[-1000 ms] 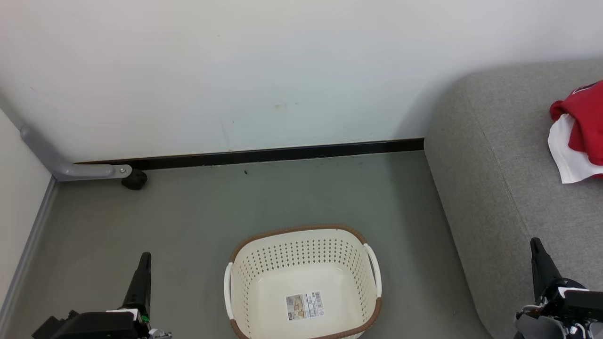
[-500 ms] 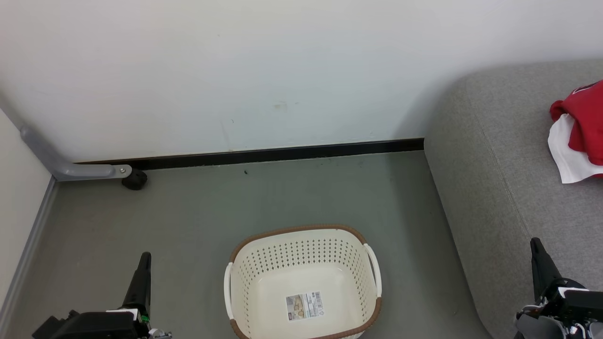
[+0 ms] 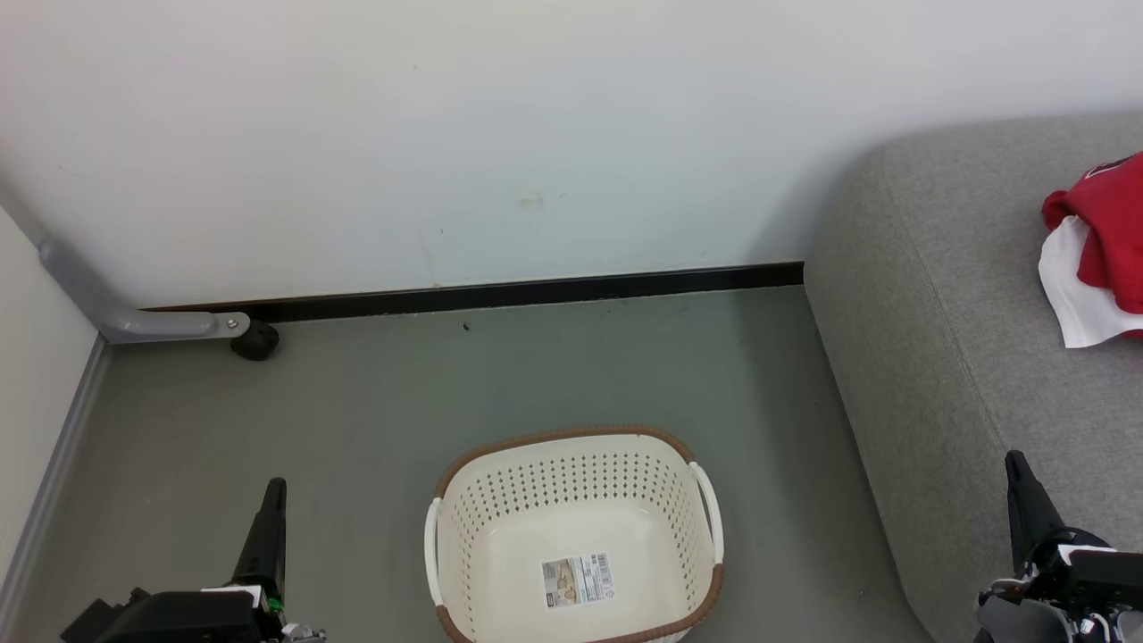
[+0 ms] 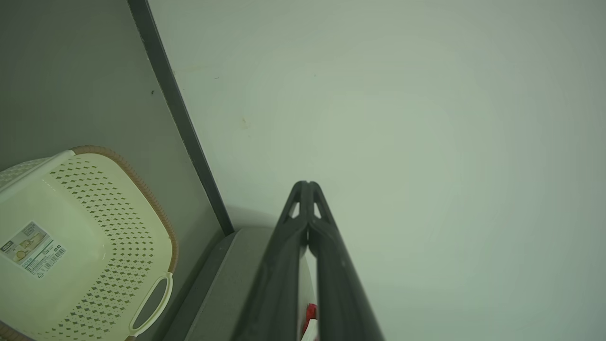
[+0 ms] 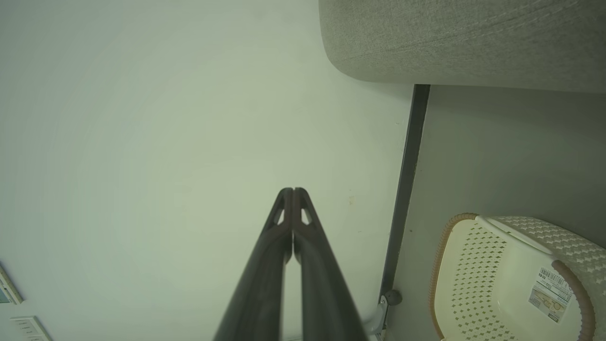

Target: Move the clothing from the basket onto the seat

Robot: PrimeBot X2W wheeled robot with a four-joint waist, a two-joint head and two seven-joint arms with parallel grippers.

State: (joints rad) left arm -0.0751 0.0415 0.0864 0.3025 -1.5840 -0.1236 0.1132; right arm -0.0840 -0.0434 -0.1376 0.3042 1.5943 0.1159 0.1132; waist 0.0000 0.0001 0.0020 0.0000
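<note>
Clothing (image 3: 1103, 241) lies on the seat (image 3: 964, 313), a bright red heap with a white piece spilling from under it, at the right edge of the head view and partly cut off there. The basket (image 3: 563, 435) stands on the grey floor (image 3: 357, 402) at the bottom middle of the head view, a strip of bare floor between it and the seat. Its inside is bare down to the paper label (image 3: 578, 580) on its bottom (no scrap of red shows against the perforated walls, in the head view or in what the wrist views show of it). Judged from that, the move itself looks done: nothing is left in the basket to carry over. Whether the whole heap sits squarely on the cushion cannot be told, since the frame cuts it. The left gripper (image 3: 275, 489) is low at the left, well apart from the basket, its two dark fingers pressed together tip to tip and holding nothing. The right gripper (image 3: 1015, 463) is low at the right, seen against the seat's near end, likewise closed and empty. What is left, as I read it, is at most for the arms to settle.
</note>
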